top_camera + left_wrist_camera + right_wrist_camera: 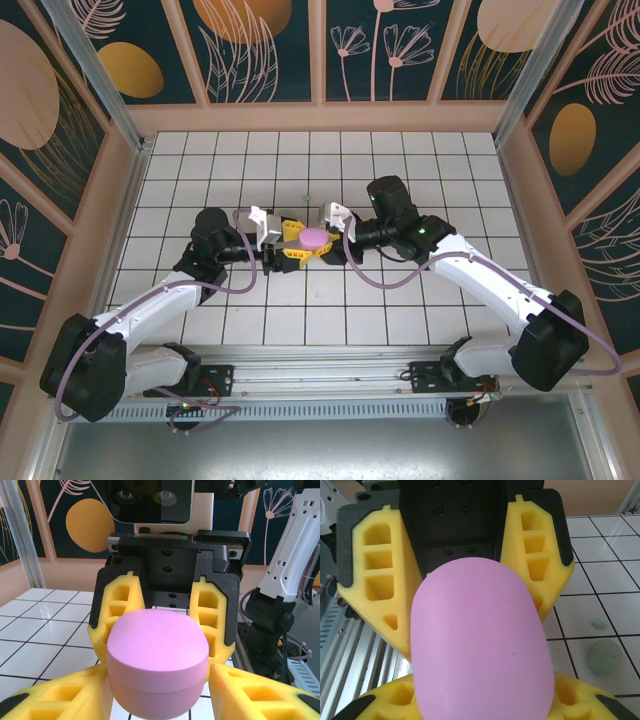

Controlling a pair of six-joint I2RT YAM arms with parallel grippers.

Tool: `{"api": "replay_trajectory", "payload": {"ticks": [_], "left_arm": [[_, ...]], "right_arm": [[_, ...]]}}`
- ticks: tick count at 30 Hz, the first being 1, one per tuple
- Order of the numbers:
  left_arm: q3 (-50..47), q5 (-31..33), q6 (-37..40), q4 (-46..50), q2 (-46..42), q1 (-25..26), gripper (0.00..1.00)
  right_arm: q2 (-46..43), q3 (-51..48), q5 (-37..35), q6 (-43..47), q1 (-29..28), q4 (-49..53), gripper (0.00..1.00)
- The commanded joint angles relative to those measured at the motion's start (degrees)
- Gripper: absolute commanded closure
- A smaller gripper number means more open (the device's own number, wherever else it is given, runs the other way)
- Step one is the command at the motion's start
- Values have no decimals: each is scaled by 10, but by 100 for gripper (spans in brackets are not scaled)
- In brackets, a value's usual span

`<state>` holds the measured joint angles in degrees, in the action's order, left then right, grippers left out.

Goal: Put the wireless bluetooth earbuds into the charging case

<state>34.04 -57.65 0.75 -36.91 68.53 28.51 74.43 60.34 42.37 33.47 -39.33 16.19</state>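
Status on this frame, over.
Left gripper part open around pink case, right gripper shut on it. Lid closed. Two small mint pieces loose on tiles.

A work surface of white square tiles [400,160] with dark grout lines is enclosed on three sides by walls. The walls are made up of dark teal panels [415,75], which are printed with orange discs [130,68] and pale line-drawn leaves and flowers. The panels are framed in light wooden strips [318,50]. Silvery metal posts [95,70] are set at the two far corners (each is seen leaning outward in the overhead view). A ribbed metal rail [330,355] is laid along the near edge. The tiles are evenly lit, and soft reflections are seen on them in the left wrist view.
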Motion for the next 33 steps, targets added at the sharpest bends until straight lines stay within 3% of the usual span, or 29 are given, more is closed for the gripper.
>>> {"api": "replay_trajectory", "payload": {"ticks": [1,16,23,25,28,31,33], "left_arm": [[-6,-11,-8,-20,-5,1,48],[-13,-21,-30,-46,-1,1,51],[-8,-23,-18,-28,1,2,65],[-9,-20,-12,-23,2,1,71],[-14,-12,-4,-21,-3,2,76],[-19,2,12,-11,-12,1,80],[-24,11,18,-8,-20,1,83]], "right_arm": [[-8,-5,-6,-2,-2,-20,81],[-1,-4,-26,9,-10,-14,82],[-1,-3,-34,13,-13,-10,81],[-4,-3,-37,10,-13,-14,73],[-18,-7,-38,-5,-12,-28,46],[-52,-25,-31,-41,-1,-59,27],[-82,-50,-24,-66,9,-91,22]]}}
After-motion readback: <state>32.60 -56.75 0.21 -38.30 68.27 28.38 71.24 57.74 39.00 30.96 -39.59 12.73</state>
